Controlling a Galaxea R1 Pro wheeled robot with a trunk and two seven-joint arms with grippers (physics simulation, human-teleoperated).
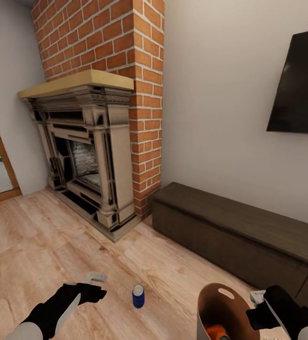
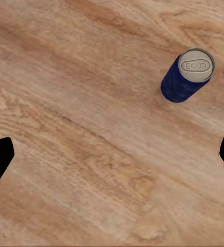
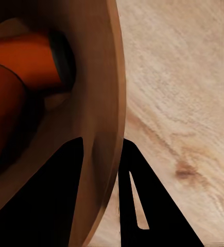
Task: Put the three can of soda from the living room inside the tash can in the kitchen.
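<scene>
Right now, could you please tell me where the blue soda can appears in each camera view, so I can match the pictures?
Head view: the blue soda can stands upright on the wood floor, low in the picture, between the left claw and the trash can.
Left wrist view: upper right, silver top facing the camera.
Right wrist view: not in it.
Shared landmark: the wood floor.

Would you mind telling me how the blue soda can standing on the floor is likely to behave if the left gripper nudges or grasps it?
The blue can stands upright, tall for its narrow base, so a sideways nudge would probably tip it. Once down, its round body would likely roll on the smooth wood floor. It looks rigid, so the open left gripper should be able to pinch its sides, though the smooth wall may slip.
</scene>
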